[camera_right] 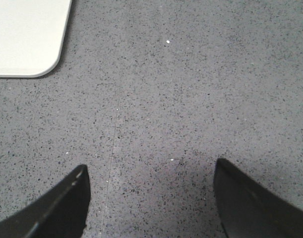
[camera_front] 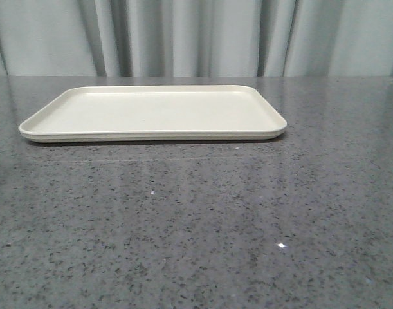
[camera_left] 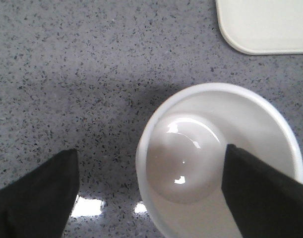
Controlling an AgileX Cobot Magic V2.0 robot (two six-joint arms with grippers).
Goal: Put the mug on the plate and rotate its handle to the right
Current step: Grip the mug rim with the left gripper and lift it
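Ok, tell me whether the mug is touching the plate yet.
Apart. The left wrist view shows bare counter between the mug and the plate's corner; the front view shows nothing standing on the plate.

A staged test bench: speckled grey countertop (camera_front: 196,225) before pale curtains (camera_front: 196,35).

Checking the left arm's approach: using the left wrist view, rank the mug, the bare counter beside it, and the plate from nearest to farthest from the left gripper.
1. mug: directly under the left gripper, one finger over its opening.
2. counter: bare stretch beside the mug, beneath the other finger.
3. plate: only a corner shows, beyond the mug.
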